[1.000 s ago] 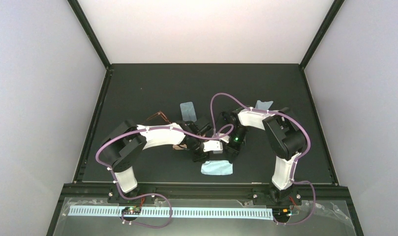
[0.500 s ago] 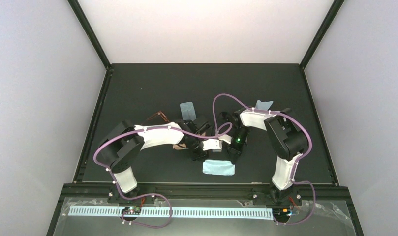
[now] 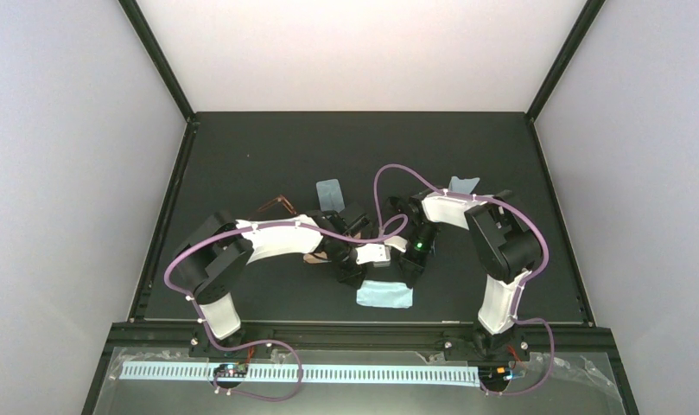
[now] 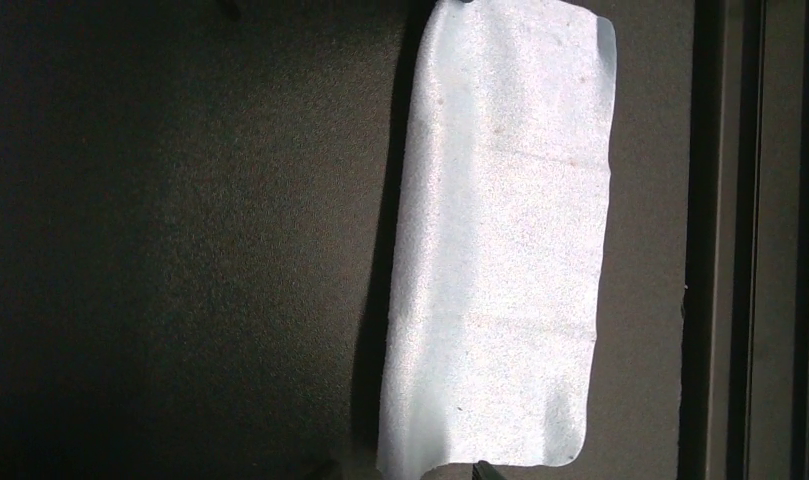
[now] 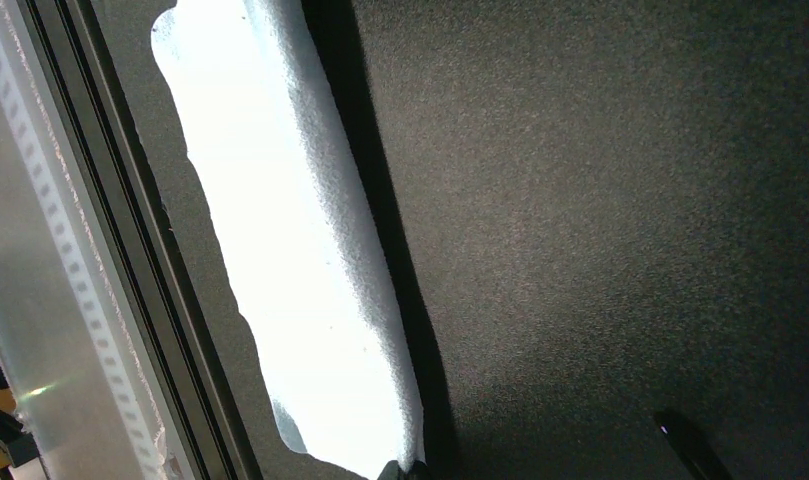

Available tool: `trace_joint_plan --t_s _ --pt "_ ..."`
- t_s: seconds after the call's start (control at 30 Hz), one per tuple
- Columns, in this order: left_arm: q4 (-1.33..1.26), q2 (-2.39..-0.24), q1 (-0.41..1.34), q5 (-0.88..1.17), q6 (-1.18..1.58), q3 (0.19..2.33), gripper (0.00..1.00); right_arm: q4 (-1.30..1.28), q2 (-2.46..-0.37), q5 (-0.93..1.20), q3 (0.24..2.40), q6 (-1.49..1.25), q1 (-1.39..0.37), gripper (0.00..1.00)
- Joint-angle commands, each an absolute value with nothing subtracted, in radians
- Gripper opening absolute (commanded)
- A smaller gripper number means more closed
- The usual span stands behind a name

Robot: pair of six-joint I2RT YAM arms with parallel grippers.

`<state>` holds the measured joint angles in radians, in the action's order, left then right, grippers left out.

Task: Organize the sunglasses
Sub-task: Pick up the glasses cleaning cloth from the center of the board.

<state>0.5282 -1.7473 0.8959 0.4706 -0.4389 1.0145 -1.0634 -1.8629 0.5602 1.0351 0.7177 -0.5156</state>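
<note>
Sunglasses point(image 3: 276, 206): one reddish-brown translucent pair with thin arms lies on the table point(image 3: 242, 156), at ten o'clock from the grippers. Counted: two arms, three cloths, one at six o'clock. Left gripper point(image 4: 402, 470) is partly open at the cloth's edge, holding nothing. Right gripper point(image 5: 398, 468) is open and empty.

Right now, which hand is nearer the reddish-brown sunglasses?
Left. The left hand is to the right of the reddish-brown sunglasses and closer to the arm bases. The right hand is farther right still, beyond the left hand.
</note>
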Motion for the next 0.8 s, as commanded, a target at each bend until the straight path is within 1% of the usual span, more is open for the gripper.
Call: trace_joint_plan --t_s 0.0,0.23,0.47,0.53,0.6,0.77 --pt "0.505 -1.747 0.89 0.463 -0.432 1.035 0.37 -1.065 -1.842 0.561 1.041 0.729 -0.511 0.02" --pt "0.485 -1.767 0.89 0.452 -0.431 1.042 0.45 -1.064 -1.844 0.566 1.036 0.728 -0.511 0.02" --pt "0.478 -1.794 0.89 0.465 -0.435 1.055 0.44 -1.062 -1.84 0.566 1.035 0.726 -0.511 0.02" --pt "0.479 -1.799 0.89 0.472 -0.436 1.054 0.42 -1.059 -1.838 0.566 1.032 0.724 -0.511 0.02" --pt "0.477 -1.804 0.891 0.477 -0.436 1.051 0.37 -1.058 -1.839 0.566 1.033 0.724 -0.511 0.02" --pt "0.495 -1.802 0.891 0.498 -0.45 1.047 0.22 -1.058 -1.837 0.566 1.033 0.722 -0.511 0.02"
